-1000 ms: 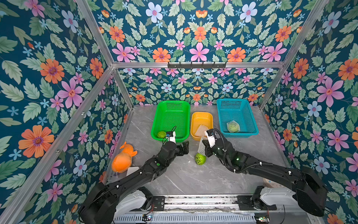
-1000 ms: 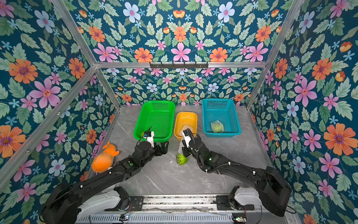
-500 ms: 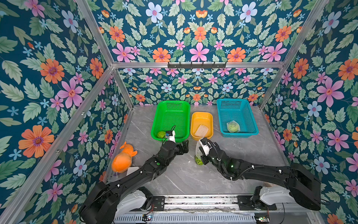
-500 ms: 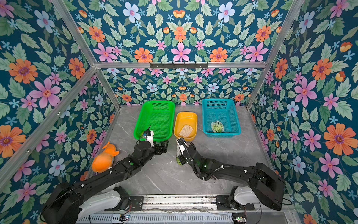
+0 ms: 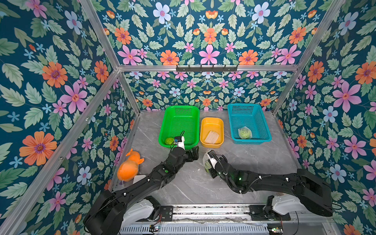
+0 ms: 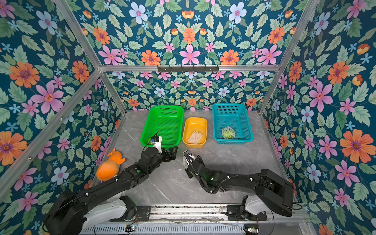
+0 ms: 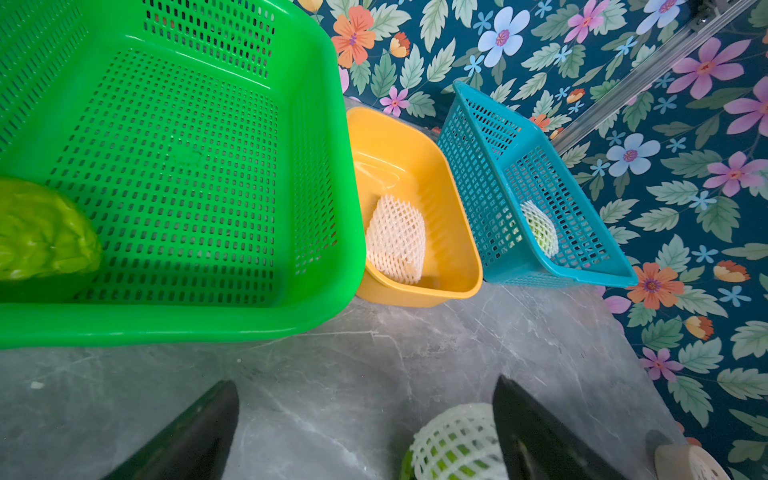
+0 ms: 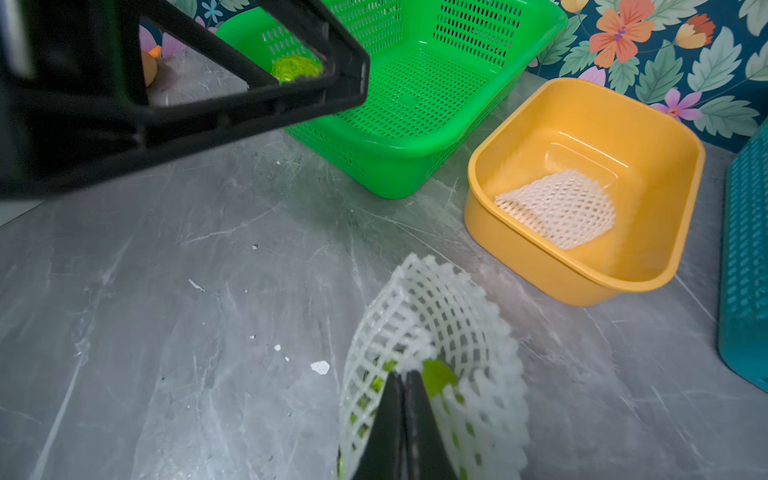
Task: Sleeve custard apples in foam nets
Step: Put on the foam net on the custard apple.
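A custard apple [image 8: 434, 376] sits partly inside a white foam net [image 8: 440, 320] on the grey table. My right gripper [image 8: 403, 374] is shut on that net's wall; both top views show the net [image 5: 206, 162] [image 6: 184, 161] at its tip. My left gripper [image 7: 365, 384] is open with nothing between its fingers, just left of that net [image 7: 455, 444]. A bare custard apple [image 5: 168, 140] [image 7: 41, 232] lies in the green basket. A netted custard apple [image 5: 245, 132] [image 6: 228, 132] rests in the blue basket. A flat foam net [image 5: 211, 137] [image 8: 557, 210] lies in the yellow tub.
The green basket [image 5: 162, 130], yellow tub [image 5: 211, 122] and blue basket [image 5: 264, 126] stand in a row at the back of the table. An orange plush toy [image 5: 130, 166] lies by the left wall. Small white foam crumbs [image 8: 320, 367] dot the table.
My right gripper has come down and back with the net, which now sits low and bunched around the fruit instead of hanging stretched. The left arm has not moved.
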{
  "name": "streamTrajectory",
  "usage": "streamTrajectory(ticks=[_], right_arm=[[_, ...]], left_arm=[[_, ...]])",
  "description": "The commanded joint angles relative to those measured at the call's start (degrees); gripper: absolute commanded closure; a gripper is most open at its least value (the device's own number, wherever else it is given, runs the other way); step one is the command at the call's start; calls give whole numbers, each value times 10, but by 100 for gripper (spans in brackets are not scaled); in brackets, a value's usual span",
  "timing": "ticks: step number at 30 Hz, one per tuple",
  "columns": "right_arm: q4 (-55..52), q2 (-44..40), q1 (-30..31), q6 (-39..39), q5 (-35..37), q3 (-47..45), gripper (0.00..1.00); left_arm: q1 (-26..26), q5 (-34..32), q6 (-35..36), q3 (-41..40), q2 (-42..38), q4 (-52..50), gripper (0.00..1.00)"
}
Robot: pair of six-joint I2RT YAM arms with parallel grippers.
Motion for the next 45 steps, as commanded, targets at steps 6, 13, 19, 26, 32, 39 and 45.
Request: streamTrajectory(ticks=[6,13,19,26,32,39,45], right_arm=[[-17,-7,2,36,41,-17,100],[-37,-11,17,42,30,-16,100],[-30,31,17,46,26,-1,100],[-29,60,17,33,28,19,100],[-33,64,17,24,30,32,100],[-54,51,17,32,34,22,100],[-59,23,17,52,47,-3,100]], left_arm=[[1,-1,3,-4,-8,13,1],[2,3,2,-5,-1,15,1],[2,7,-2,-6,0,18,1],[2,1,4,-7,-9,10,1],[3,48,-17,-14,14,9,4],[2,185,-90,-52,31,61,12],[2,239,-104,-39,88,65,23]])
